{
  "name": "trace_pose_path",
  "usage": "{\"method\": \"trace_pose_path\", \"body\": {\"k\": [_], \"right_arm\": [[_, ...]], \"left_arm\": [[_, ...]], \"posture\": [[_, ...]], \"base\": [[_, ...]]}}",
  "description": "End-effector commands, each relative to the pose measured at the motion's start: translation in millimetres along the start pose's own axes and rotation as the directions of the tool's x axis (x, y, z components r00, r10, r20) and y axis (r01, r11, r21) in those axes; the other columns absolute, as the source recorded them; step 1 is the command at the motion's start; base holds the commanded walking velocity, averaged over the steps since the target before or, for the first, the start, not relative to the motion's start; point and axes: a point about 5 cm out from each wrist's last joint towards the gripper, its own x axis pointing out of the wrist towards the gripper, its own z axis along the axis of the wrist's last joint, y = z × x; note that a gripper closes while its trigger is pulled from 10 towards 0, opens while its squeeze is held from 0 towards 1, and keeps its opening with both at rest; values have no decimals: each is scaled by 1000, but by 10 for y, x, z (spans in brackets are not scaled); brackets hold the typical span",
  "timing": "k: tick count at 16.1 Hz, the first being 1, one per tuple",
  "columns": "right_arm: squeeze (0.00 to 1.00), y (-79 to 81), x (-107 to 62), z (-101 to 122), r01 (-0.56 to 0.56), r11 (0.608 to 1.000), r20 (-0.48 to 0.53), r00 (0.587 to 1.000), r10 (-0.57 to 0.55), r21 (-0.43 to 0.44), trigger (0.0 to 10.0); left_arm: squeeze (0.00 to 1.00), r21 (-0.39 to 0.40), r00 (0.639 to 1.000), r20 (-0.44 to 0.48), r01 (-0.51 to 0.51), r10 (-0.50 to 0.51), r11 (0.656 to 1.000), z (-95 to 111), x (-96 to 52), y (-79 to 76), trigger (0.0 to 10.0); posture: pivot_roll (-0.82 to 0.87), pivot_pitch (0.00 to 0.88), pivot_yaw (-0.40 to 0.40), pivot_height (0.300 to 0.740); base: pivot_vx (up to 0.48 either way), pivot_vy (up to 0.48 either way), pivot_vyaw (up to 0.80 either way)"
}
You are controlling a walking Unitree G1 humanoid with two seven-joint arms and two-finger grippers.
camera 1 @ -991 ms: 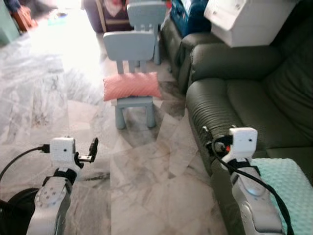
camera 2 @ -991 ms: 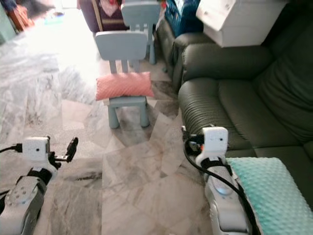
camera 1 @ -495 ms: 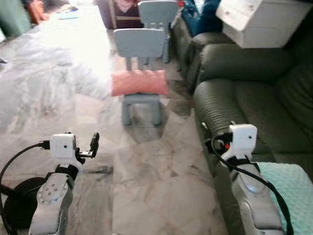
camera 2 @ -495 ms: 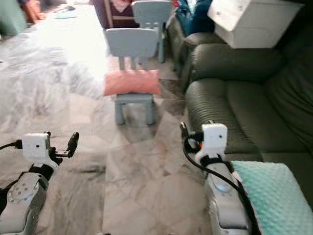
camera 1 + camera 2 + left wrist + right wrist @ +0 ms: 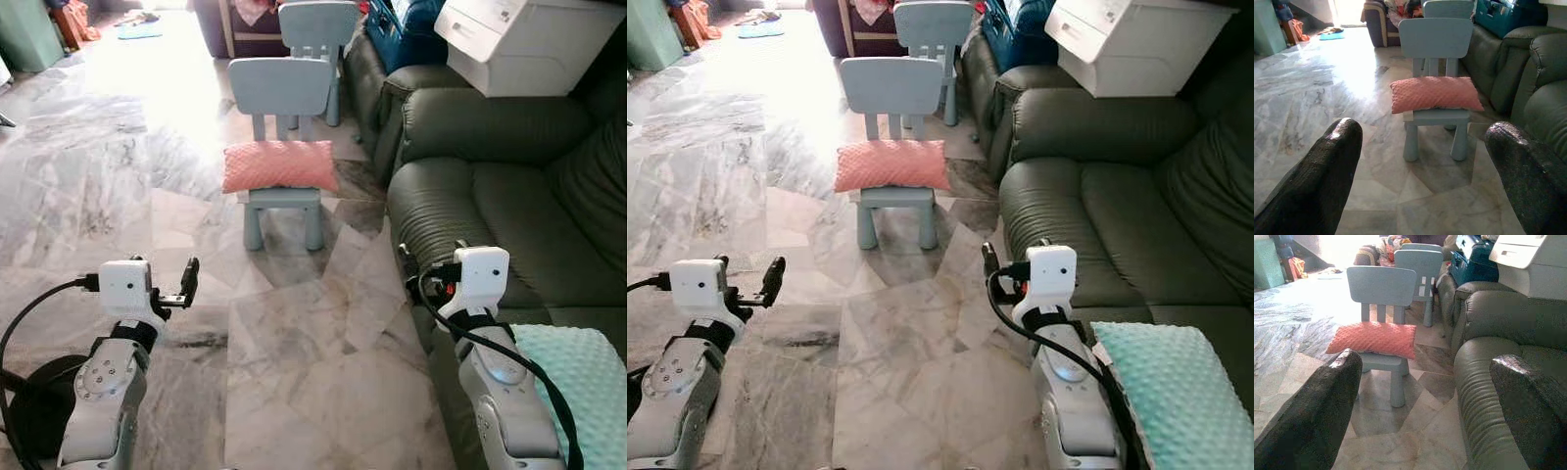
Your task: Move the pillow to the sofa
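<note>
1. Left eye view: the pillow [image 5: 279, 166] lies flat on the seat of a chair [image 5: 281, 98], which stands on the marble floor [image 5: 118, 196] just left of the sofa [image 5: 490, 196]. The left end effector [image 5: 186, 284] is held high, well short of the chair, fingers spread and empty.
2. Right eye view: the right end effector [image 5: 988, 262] sits beside the sofa's front edge; a teal pillow [image 5: 1176, 392] lies on the sofa and a white box [image 5: 1127, 44] on its arm.
3. Left wrist view: both fingers [image 5: 1327, 166] stand wide apart, the pillow on the chair between them.
4. Right wrist view: the fingers [image 5: 1327, 396] are released, framing chair and sofa.
</note>
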Motion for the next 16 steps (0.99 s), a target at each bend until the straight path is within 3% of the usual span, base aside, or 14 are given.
{"method": "trace_pose_path", "body": {"k": [1,6,16], "right_arm": [[0,9,15,37,-10,1000,19,1000,10,-3,10000],[0,23,24,48,-22,1000,27,999,22,-11,10000],[0,61,29,46,-37,999,26,999,37,-12,10000]], "left_arm": [[0,-5,1000,3,-4,4,1000,2,3,28,10000],[0,-9,1000,2,0,0,1000,-9,-2,17,10000],[0,-13,1000,0,8,-8,1000,-26,-13,-19,10000]], "posture": [[-74,119,-20,740],[-74,114,-20,740],[-75,125,-21,740]], "base": [[341,0,0],[369,0,0],[393,274,0]]}}
